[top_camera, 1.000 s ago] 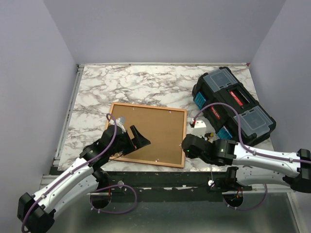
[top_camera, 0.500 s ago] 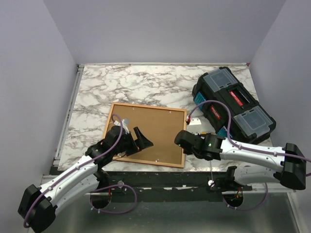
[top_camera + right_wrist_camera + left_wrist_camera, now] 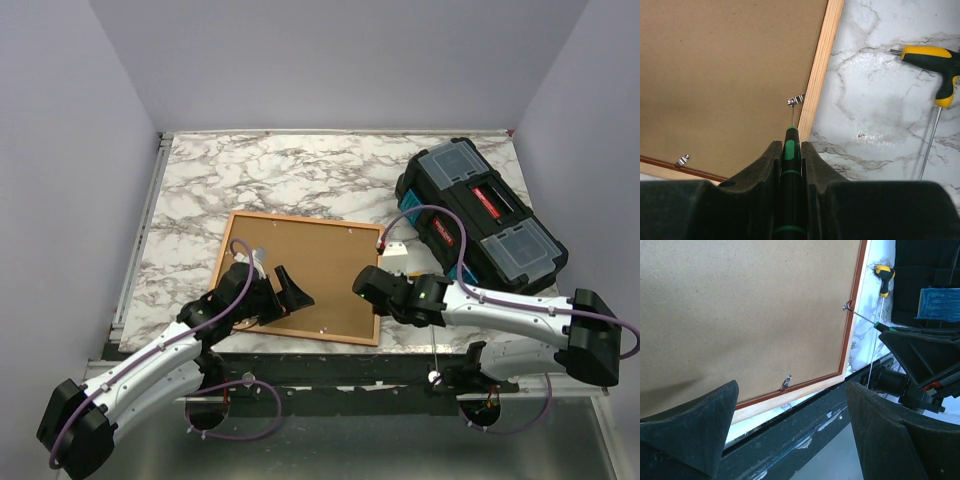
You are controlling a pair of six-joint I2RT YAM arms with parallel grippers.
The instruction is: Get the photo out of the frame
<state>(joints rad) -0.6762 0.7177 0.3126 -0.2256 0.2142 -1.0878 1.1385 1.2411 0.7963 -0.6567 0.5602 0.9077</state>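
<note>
Frame (image 3: 322, 258) lies face-down on the table (image 3: 200, 190), brown backing up, its front rail close to the arm bases.

Right pincer (image 3: 790, 155) is clamped on a green-black screwdriver (image 3: 791, 140). The tip sits at the turn clip (image 3: 796, 100) on the frame's right rail.

Left pincer (image 3: 792, 386) is spread wide and holds nothing, hovering over the backing by the front rail.

Judgement: the step in hand is swinging this clip off the board.
- Keep the tip low against the tab.
- Push along the rail with a light downward load, so the frame doesn't skate.
- The left pincer could pin the backing.

A second clip (image 3: 683, 160) on the front rail looks to come next.
</note>
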